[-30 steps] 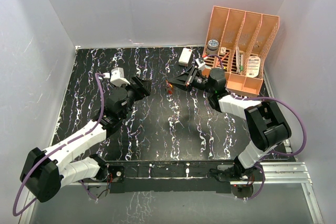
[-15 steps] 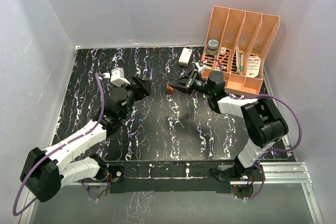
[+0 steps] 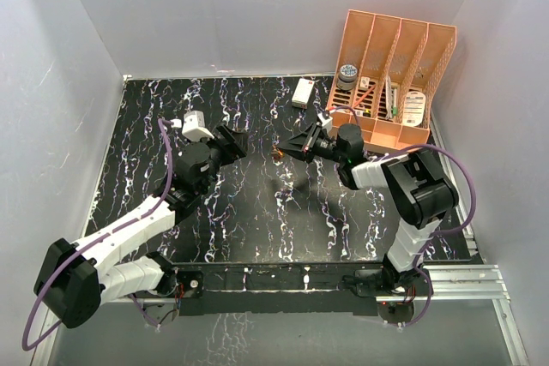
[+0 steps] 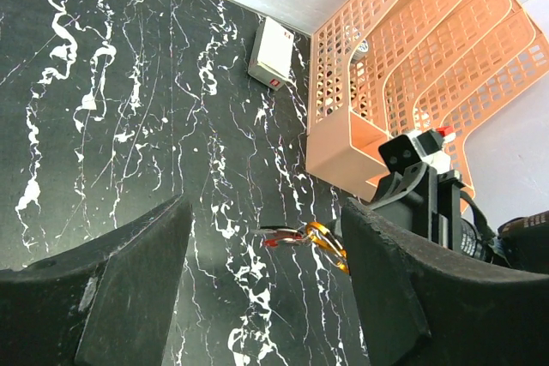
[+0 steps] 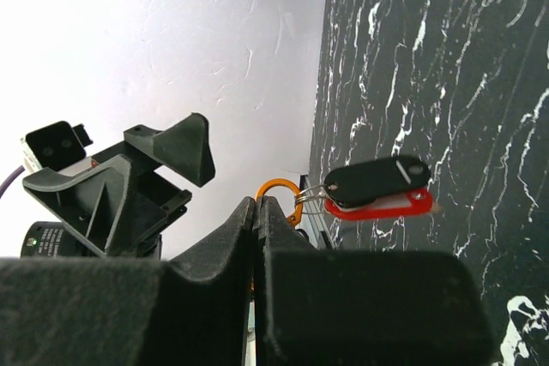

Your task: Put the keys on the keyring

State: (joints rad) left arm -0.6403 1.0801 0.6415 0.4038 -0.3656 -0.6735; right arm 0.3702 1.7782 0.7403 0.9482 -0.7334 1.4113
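Note:
My right gripper (image 3: 290,150) is shut on the thin orange keyring (image 3: 279,153) and holds it above the black marbled table. In the right wrist view the fingers (image 5: 259,205) pinch the keyring (image 5: 276,188). The black-headed key (image 5: 377,179) and the red-headed key (image 5: 388,205) hang from it by small silver rings. My left gripper (image 3: 237,139) is open and empty, a short way left of the keyring and facing it. In the left wrist view the keyring (image 4: 328,243) and the keys (image 4: 279,236) show between the open fingers (image 4: 266,208).
A white rectangular box (image 3: 302,92) lies at the back of the table; it also shows in the left wrist view (image 4: 273,62). An orange mesh organiser rack (image 3: 395,66) with small items stands at the back right, just behind the right arm.
My right gripper has carried the keyring with both keys a little nearer and lower over the table. My left gripper has barely moved and stays open.

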